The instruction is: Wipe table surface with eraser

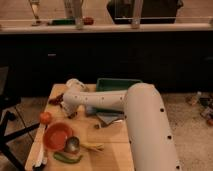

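Note:
The light tan wooden table surface (pixel 112 137) fills the lower left of the camera view. My white arm reaches from the lower right across the table to its far left part. The gripper (pixel 69 111) hangs at the arm's end, low over the table near the left edge, beside a dark reddish lumpy item (pixel 56 99). I cannot make out the eraser; it may be hidden under the wrist or arm.
A green tray (pixel 119 84) sits at the table's back, partly behind the arm. A blue-grey folded cloth (pixel 108 118) lies under the forearm. At front left are an orange fruit (pixel 45 117), a red bowl (pixel 56 135), a metal cup (pixel 72 145), a yellow item (pixel 93 147) and a green pepper (pixel 67 158).

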Available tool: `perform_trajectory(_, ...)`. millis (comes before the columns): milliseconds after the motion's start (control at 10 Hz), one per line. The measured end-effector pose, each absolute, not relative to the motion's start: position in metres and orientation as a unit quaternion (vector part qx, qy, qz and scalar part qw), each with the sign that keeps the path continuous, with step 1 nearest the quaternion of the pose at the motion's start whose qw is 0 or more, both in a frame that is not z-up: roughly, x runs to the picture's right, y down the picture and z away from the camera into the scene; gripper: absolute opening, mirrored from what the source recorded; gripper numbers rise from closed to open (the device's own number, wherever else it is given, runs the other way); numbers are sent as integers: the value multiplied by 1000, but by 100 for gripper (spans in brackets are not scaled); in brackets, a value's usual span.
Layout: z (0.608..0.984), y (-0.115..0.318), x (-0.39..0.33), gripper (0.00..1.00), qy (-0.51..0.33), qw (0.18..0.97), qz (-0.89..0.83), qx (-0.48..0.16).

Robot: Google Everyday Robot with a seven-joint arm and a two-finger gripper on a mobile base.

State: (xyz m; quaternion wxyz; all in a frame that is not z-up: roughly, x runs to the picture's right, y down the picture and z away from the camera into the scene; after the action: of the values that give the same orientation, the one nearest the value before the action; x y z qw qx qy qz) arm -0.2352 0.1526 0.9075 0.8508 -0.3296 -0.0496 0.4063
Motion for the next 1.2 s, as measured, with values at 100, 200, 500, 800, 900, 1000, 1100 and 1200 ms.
perform_trajectory(100,907,154,-234,3,-48,851,405,-330)
perform_trajectory(200,906,154,-234,0,-48,851,405,-331)
perform_trajectory(500,906,155,-235,0,-48,851,404,-331)
perform_trajectory(800,906,155,-236,0,-48,851,403,-332)
perform_trajectory(900,906,155,-236,0,-48,851,403,-332)
perform_trajectory(1000,906,155,-236,0,-48,851,403,-332)
perform_trajectory(1100,906,155,-235,0,-48,851,404,-332)
perform_trajectory(1200,906,155,-235,0,-48,851,404,-331)
